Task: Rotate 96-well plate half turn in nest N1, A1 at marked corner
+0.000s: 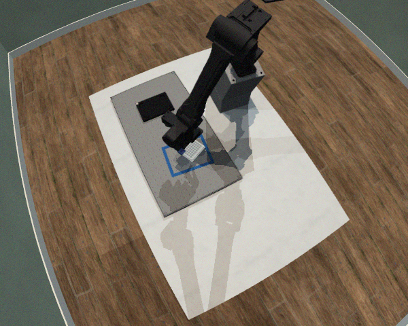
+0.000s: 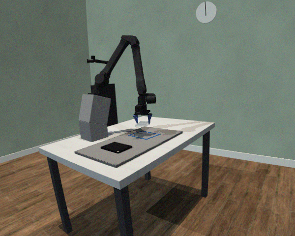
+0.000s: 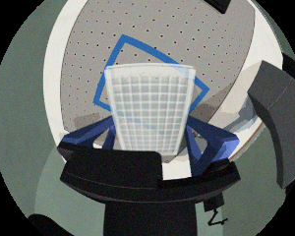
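Observation:
My gripper [image 3: 149,118], with blue fingers, is shut on the pale, translucent 96-well plate [image 3: 149,106] and holds it in the air above the blue taped outline B1. The plate also shows in the top view [image 1: 192,150] and, edge on, in the exterior view [image 2: 141,123], between the gripper's fingers [image 2: 142,118]. The outline shows behind the plate in the wrist view [image 3: 131,53] and on the deck in the exterior view [image 2: 144,134]. The black plate nest N1 [image 1: 155,106] lies empty on the grey deck, also seen in the exterior view [image 2: 116,147]. I cannot make out the plate's cut corner.
The grey deck plate lies on a white table [image 2: 132,149]. The arm's grey base block [image 2: 94,120] stands at the table's back, beside the deck. The table edges drop off to a wooden floor.

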Motion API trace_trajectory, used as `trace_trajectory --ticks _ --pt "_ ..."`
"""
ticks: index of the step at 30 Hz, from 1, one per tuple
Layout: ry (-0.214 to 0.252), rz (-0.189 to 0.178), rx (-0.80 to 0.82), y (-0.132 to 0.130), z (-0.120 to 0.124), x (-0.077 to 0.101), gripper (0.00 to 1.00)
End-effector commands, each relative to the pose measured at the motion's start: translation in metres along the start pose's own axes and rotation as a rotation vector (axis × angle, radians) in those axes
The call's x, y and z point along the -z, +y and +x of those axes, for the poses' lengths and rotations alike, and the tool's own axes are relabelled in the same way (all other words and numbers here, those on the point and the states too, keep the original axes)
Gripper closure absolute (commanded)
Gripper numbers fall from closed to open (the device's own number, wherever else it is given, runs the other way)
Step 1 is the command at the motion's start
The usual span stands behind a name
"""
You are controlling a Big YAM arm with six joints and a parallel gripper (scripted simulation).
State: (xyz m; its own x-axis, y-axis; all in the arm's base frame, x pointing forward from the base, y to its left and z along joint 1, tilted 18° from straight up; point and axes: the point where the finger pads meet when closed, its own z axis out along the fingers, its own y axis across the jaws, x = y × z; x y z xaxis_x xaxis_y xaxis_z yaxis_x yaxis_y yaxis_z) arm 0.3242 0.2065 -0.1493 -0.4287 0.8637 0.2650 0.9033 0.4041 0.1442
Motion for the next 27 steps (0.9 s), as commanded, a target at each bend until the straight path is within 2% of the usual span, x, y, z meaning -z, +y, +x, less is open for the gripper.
trace_trajectory --ticks 1,3,6,9,11,14,18,19,23,27 --pt "-0.004 -0.012 -0.002 0.006 0.001 -0.003 1.0" --pt "-0.005 -0.034 0.0 0.014 -0.002 0.002 1.0" --pt "-0.004 -0.02 -0.002 0.01 -0.001 -0.005 1.0" --pt "-0.003 -0.02 0.003 0.01 0.001 -0.007 1.0" --pt "-0.003 -0.035 0.005 0.015 0.002 -0.004 1.0" --pt "-0.004 -0.019 -0.001 0.01 0.0 -0.011 1.0" --pt "-0.003 -0.017 0.003 0.009 0.001 -0.013 1.0" --pt "-0.003 -0.049 0.006 0.019 0.002 -0.001 1.0" --pt "-0.004 -0.015 0.0 0.007 0.0 -0.016 1.0" --pt "-0.004 -0.018 0.0 0.009 0.0 -0.018 1.0"
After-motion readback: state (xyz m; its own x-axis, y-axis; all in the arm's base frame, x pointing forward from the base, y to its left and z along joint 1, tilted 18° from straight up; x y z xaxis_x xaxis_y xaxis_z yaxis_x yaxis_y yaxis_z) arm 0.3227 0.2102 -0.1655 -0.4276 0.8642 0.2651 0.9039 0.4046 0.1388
